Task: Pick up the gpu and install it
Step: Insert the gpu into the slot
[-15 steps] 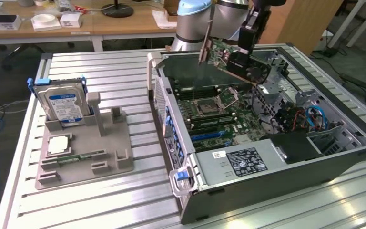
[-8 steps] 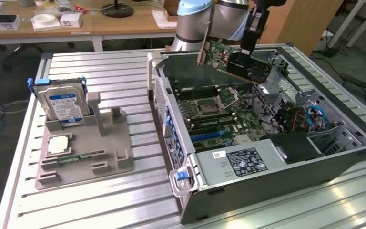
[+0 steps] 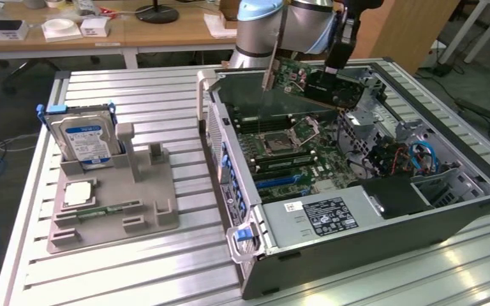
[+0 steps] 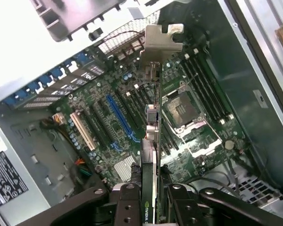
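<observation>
End effector (image 4: 152,197) clamped on gpu (image 3: 300,76), edge-down above case (image 3: 330,252), upper centre; probably aligning with slot (image 4: 120,117).

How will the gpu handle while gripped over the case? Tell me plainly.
Probably stiff: the gpu runs straight out from the gripper, no sag visible. Likely fragile: exposed green board with small parts. Pinched at one end, it could pivot if bumped on the case.

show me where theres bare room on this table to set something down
Bare table beyond the grey holder, the strip between holder and computer case, and the near edge before the holder. Crowded: inside the case, where the gpu hangs over the motherboard.
</observation>
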Tool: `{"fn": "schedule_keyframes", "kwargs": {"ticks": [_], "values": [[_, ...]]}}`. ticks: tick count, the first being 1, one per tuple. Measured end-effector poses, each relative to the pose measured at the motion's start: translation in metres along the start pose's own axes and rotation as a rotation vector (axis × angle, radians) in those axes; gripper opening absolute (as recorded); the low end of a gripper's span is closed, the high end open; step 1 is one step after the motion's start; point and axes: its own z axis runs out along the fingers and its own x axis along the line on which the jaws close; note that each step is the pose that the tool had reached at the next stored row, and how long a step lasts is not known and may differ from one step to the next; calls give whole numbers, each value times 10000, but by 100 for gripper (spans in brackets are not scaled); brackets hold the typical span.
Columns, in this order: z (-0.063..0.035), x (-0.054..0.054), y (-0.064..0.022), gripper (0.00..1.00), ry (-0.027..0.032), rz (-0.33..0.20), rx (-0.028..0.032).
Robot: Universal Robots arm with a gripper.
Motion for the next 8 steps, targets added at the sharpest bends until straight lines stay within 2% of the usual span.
{"fn": "schedule_keyframes", "kwargs": {"ticks": [8], "values": [[12,0,0,26,-21,-1466,36]]}}
